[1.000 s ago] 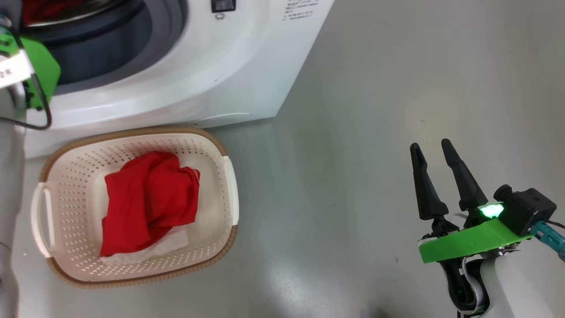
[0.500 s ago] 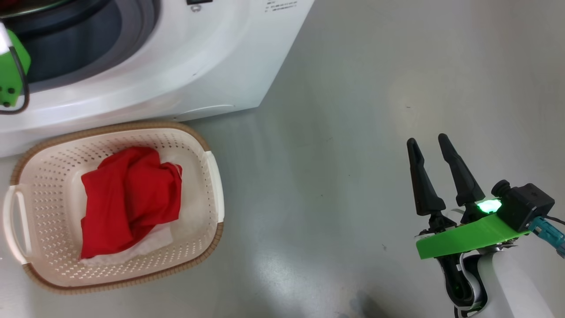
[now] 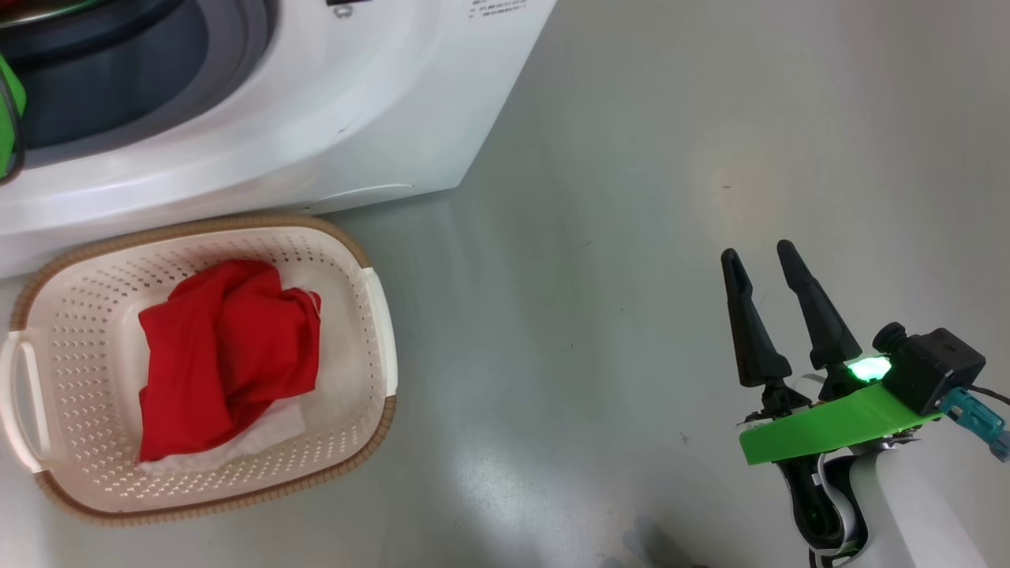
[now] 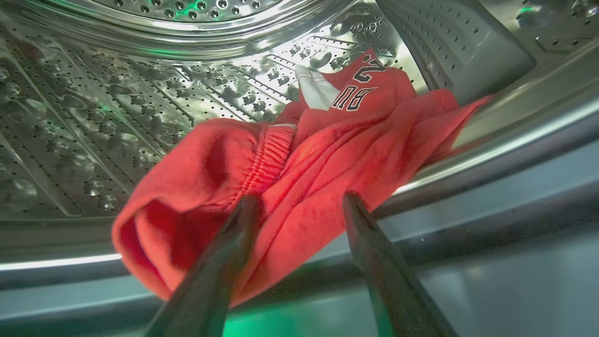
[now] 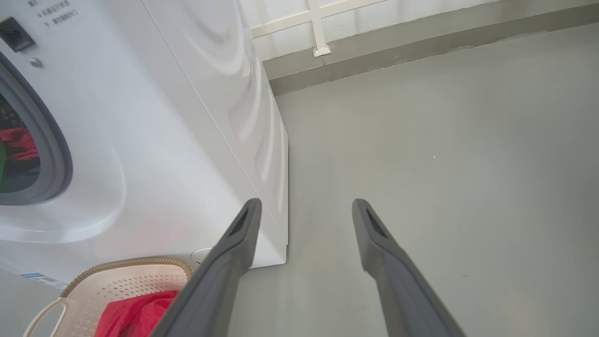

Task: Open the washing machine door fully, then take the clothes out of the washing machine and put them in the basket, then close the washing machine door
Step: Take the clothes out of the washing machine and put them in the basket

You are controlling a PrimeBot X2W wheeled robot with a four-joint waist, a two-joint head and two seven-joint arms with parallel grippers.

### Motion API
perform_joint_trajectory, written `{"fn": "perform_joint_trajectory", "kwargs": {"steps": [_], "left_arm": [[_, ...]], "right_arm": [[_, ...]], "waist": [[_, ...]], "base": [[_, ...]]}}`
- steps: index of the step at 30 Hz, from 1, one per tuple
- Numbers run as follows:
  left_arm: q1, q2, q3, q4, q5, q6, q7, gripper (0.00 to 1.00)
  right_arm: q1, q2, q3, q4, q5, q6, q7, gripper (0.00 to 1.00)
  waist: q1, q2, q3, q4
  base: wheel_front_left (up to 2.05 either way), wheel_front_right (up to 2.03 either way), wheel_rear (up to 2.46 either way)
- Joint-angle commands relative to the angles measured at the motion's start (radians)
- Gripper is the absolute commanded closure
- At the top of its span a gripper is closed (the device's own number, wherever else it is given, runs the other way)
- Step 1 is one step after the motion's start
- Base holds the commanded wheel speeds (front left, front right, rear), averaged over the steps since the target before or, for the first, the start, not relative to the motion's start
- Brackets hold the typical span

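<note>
Your left pincer (image 4: 299, 200), fingers spread wide, reaches inside the big white front-loading washing machine (image 3: 316, 118). The crumpled bright red fabric garment (image 4: 327, 140) lies straight ahead at its tips, stretched crosswise over the lip of the steel drum (image 4: 93, 117). Your right pincer (image 3: 756, 252), equally spread, hangs well outside.

Smooth grey floor (image 3: 647, 205), slightly glossy, with pale light patches and a few small dark specks. Standing directly on it: white front-loading washing machine (image 3: 355, 102), lower front corner meeting the floor in the head view. Set on the floor just in front of the machine's front panel: cream perforated plastic basket (image 3: 382, 331) with brown woven-look rim and side handles, upright, opening upward. In the right wrist view, bounded at the far edge by a darker grey skirting strip (image 5: 421, 49).
</note>
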Motion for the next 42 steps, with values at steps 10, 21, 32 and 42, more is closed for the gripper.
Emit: {"fn": "perform_joint_trajectory", "kwargs": {"steps": [10,21,32,42], "left_arm": [[-0.006,0.031,-0.01,-0.016,-0.028,0.022,0.032,0.98],[0.017,-0.028,-0.002,-0.048,-0.077,0.048,-0.068,1.0],[0.106,-0.093,0.076,-0.121,-0.203,0.066,-0.283,1.0],[0.225,-0.106,0.184,-0.235,-0.346,0.002,-0.401,1.0]], "right_arm": [[0.0,-0.003,0.012,-0.025,0.003,0.008,-0.006,0.0],[0.012,-0.003,-0.008,-0.022,-0.01,0.008,-0.006,0.0],[0.041,-0.003,-0.022,-0.017,-0.037,0.008,-0.006,0.0],[0.064,-0.004,-0.037,-0.021,-0.065,0.008,-0.006,0.0]], "waist": [[0.0,0.0,-0.004,0.006],[0.0,0.0,-0.034,0.037],[0.0,0.0,-0.105,0.084],[0.0,0.0,-0.15,0.123]], "base": [[0.0,0.0,0.0],[0.0,0.0,0.0],[0.0,0.0,0.0],[0.0,0.0,0.0]]}}
